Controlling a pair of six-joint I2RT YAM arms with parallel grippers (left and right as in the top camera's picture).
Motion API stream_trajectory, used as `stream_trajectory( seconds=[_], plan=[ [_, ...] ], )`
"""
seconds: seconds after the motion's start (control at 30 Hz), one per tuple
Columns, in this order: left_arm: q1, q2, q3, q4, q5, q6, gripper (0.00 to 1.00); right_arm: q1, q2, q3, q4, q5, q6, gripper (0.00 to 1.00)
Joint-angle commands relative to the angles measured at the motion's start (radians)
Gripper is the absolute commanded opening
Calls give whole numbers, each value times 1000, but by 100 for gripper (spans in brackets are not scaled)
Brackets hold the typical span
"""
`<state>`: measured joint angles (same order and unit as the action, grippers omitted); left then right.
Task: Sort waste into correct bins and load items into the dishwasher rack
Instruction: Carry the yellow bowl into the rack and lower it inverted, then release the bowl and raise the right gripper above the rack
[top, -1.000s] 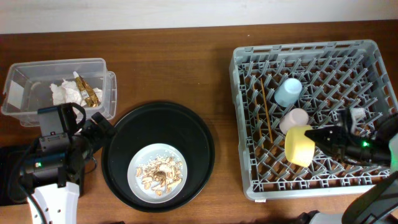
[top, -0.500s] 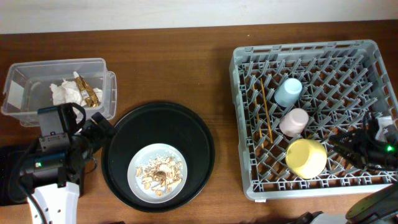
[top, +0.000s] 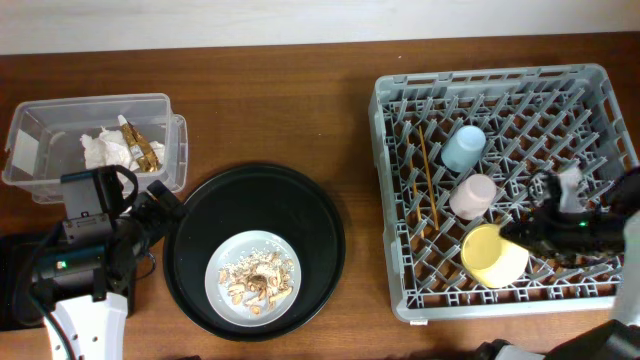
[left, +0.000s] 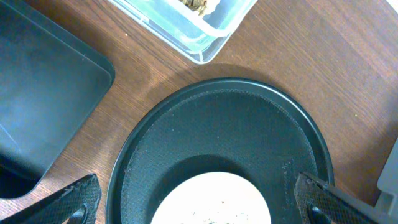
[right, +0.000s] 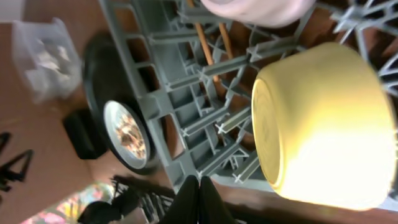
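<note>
Plastic rack (top: 480, 76) w/ pegs; smooth rnd yellow bowl (top: 493, 256).

The rack (top: 386, 200) looks grey plastic, the bowl (top: 493, 257) smooth, the table (top: 300, 100) wood-grained.

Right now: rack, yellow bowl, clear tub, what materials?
Rack: grey moulded plastic, matte, by its uniform pegs. Yellow bowl: probably plastic, smooth with a soft sheen; glazed ceramic not ruled out. Clear tub: transparent plastic, glossy see-through walls.

My right gripper (top: 506, 237) no longer holds the yellow bowl (top: 490, 260), now resting in the dishwasher rack (top: 383, 180); my closed fingers (right: 194, 199) are back at its rim.
</note>
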<state>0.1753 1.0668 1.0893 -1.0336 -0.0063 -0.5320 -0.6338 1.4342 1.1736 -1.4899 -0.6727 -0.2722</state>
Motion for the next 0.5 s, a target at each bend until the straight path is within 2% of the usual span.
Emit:
stream_trajectory(
  seconds=[0.0, 0.2, 0.3, 0.47],
  plan=[
    [3, -2, 0, 0, 7, 5, 99, 48, -11, -106, 120, 113, 183, 4],
    [3, -2, 0, 0, 7, 5, 99, 79, -12, -147, 198, 218, 282, 4],
    [3, -2, 0, -1, 7, 5, 99, 79, -13, -146, 224, 362, 385, 4],
    [3, -2, 0, 0, 7, 5, 99, 79, -13, -95, 218, 469, 469, 4]
  ],
)
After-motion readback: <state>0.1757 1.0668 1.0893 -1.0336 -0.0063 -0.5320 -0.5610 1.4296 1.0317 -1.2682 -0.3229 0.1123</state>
